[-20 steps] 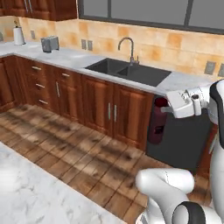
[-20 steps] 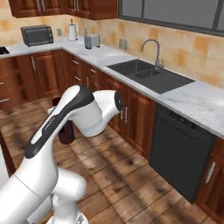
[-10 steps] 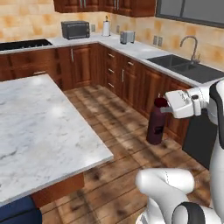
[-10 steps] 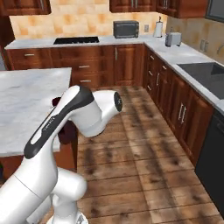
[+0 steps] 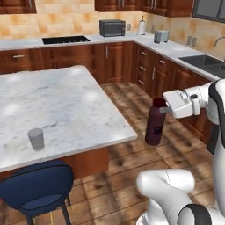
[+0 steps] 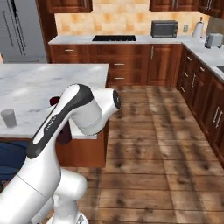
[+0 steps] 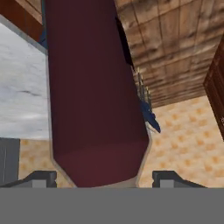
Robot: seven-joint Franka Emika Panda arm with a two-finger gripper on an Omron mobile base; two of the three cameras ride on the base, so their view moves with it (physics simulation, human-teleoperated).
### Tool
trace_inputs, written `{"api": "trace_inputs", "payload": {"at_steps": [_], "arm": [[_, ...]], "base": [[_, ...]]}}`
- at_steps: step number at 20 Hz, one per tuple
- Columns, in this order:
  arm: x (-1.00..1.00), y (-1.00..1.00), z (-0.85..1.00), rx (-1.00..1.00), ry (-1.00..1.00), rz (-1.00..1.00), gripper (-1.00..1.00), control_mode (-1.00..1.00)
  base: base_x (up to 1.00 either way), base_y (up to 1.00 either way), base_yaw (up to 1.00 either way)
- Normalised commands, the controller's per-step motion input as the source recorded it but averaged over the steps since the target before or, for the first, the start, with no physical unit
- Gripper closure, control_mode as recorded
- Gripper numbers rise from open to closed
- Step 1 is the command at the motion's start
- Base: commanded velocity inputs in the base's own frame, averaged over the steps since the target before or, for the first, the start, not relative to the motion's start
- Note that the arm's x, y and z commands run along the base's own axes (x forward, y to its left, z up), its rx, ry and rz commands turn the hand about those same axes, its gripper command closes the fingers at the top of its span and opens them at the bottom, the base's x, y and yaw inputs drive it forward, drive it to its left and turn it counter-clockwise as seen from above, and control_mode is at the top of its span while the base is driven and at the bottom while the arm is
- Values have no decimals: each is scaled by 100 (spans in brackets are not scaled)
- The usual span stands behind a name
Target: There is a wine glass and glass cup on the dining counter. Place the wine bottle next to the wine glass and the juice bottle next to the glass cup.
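The hand is clamped on the neck of the juice bottle, which hangs upright below it in the air above the wooden floor, clear of any surface. In the hand view the bottle's maroon body runs away from the fingertips, which sit on either side of its near end; what it contains cannot be told through the dark wall. To the hand's left in the left base view lies the dining counter, its near corner just beside the bottle but not touching it. Well apart from the hand, near the counter's front edge, stands the glass cup, upright and seemingly empty; it also shows at the left of the right base view. A blue stool sits below that edge.
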Motion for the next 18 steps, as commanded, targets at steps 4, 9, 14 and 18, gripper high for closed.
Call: {"api": "trace_inputs", "payload": {"at_steps": [4,9,14,18], "arm": [[0,0,0,0,0,0,100,100],[0,0,0,0,0,0,100,100],[0,0,0,0,0,0,100,100],[0,0,0,0,0,0,100,100]], "base": [[0,100,15],[0,72,33],[2,19,40],[9,16,27]]}}
